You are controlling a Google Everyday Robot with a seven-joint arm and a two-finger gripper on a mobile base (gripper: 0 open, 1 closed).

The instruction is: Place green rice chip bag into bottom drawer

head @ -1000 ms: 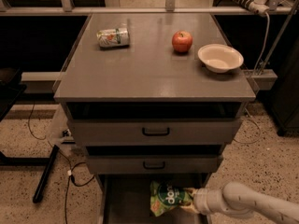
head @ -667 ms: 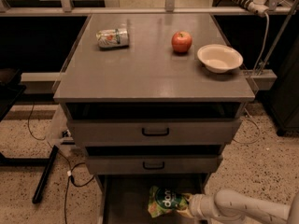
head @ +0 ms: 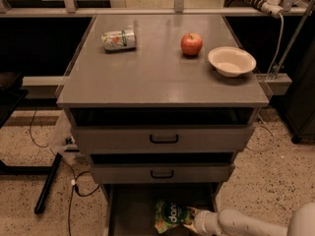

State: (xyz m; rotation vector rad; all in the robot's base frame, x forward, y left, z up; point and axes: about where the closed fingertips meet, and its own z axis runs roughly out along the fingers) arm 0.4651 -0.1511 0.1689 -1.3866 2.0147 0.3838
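Observation:
The green rice chip bag (head: 170, 215) lies in the open bottom drawer (head: 133, 210), right of the drawer's middle, with its dark round logo facing up. My gripper (head: 193, 219) comes in from the lower right on a white arm and sits at the bag's right edge, low over the drawer floor. The fingers touch the bag and appear closed on its edge.
On the cabinet top lie a small green-and-white can (head: 118, 39) on its side, a red apple (head: 191, 44) and a cream bowl (head: 231, 61). Two shut drawers with black handles (head: 163, 139) sit above the open one. Cables and a black bar (head: 47, 183) lie on the floor at left.
The gripper and the bag have sunk lower into the bottom drawer and shifted slightly toward the front. Nothing on the cabinet top has moved.

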